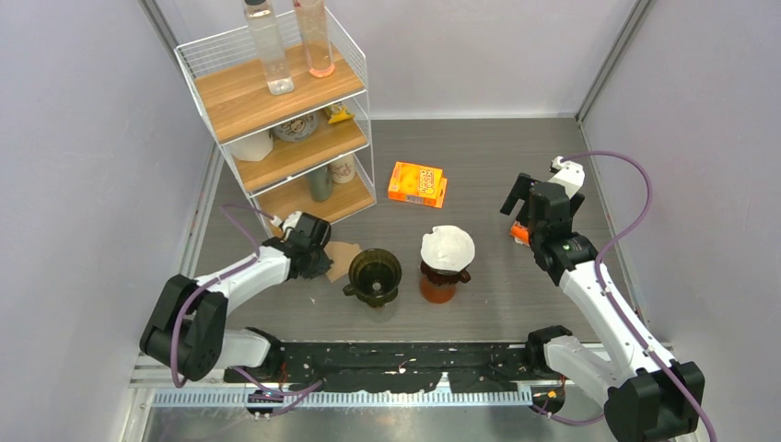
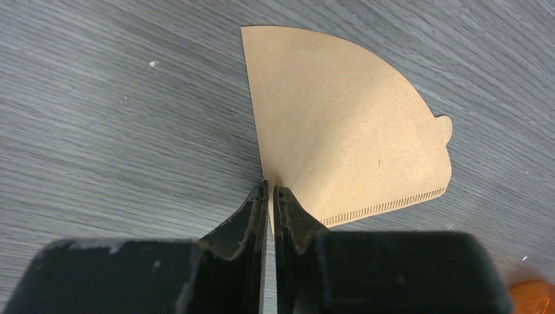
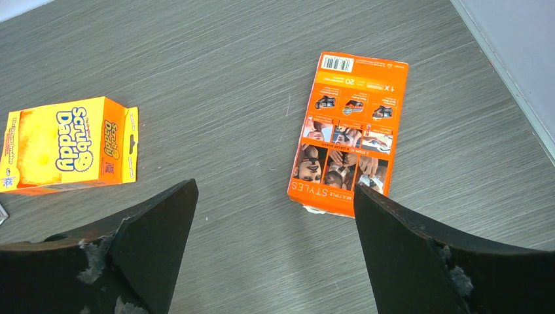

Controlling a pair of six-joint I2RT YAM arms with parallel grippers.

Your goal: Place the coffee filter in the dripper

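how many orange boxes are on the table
2: the Scrub Daddy box mid-table, and a flat orange package under the right tool; the shelf rack may hide more.

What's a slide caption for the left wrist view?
Left end effector closed on a corner of the brown coffee filter lying on the grey table.

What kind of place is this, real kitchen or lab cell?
Probably a lab cell staged as a coffee corner: plain walls box in the table, a wire shelf holds bottles, and a dripper sits by a brown paper filter.
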